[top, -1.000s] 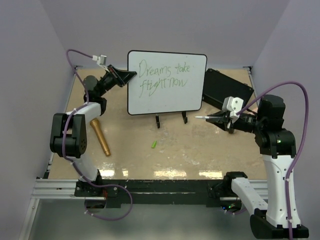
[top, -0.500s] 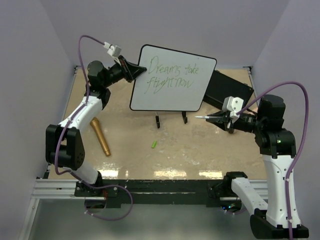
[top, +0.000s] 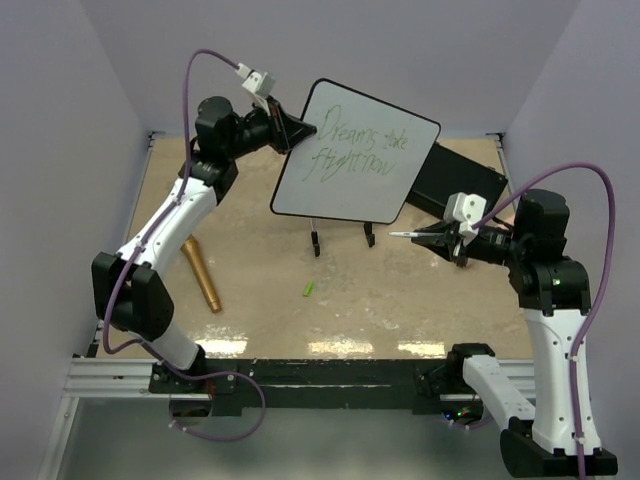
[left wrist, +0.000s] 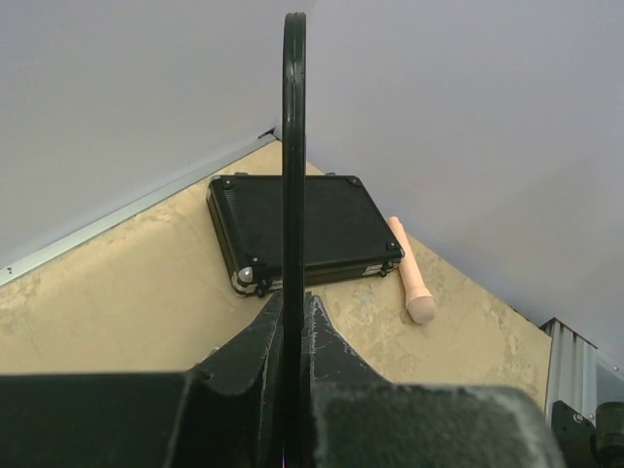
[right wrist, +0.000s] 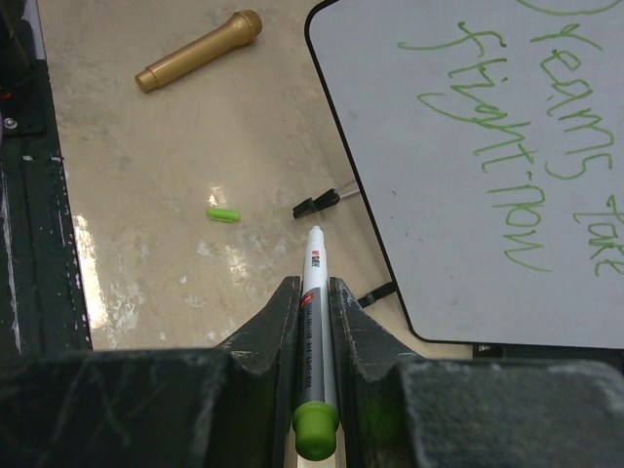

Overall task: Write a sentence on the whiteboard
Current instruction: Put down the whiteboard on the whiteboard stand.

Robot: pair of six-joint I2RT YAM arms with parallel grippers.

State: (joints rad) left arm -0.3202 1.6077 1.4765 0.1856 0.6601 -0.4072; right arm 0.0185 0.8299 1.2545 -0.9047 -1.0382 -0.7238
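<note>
Your left gripper (top: 293, 128) clamped tight on left edge of whiteboard (top: 360, 170). Board held tilted, off table, green writing showing, just above two black feet (top: 315, 242). Your right gripper (right wrist: 314, 292) closed on marker (right wrist: 314, 255). Black case (top: 458, 182) behind board: lid shut, contents unseen.

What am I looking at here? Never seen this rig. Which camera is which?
Two robot arms are bolted at the near edge of a table. The wide picture comes from a fixed camera above and behind them; the other two come from cameras on each wrist. The left gripper is shut on the edge of the whiteboard, holding it tilted; green writing reads "Dreams take flight now". The right gripper is shut on a marker. On the table lie a gold microphone-shaped object, a small green piece and a black case.
</note>
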